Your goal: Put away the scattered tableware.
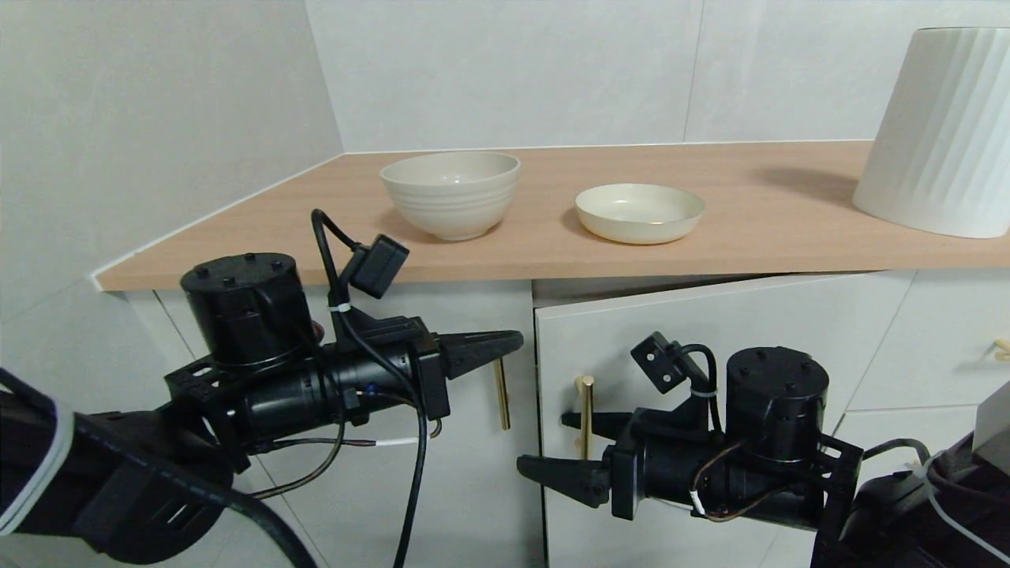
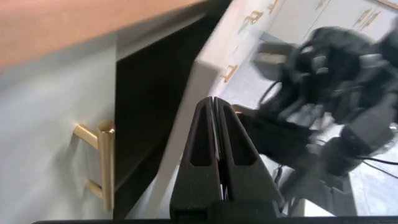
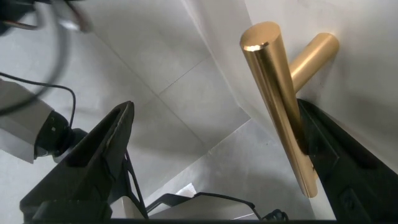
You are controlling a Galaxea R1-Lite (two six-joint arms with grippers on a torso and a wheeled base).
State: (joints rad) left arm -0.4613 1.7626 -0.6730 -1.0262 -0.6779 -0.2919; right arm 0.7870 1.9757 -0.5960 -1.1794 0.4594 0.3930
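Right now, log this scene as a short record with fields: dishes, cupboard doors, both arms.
Counter: deep bowl and shallow dish, apart; white ribbed container at right end.
Doors: right door ajar, left door shut.
Left gripper: fingers shut, by the left handle.
Right gripper: fingers open, straddling the right handle.
Put away: nothing yet.
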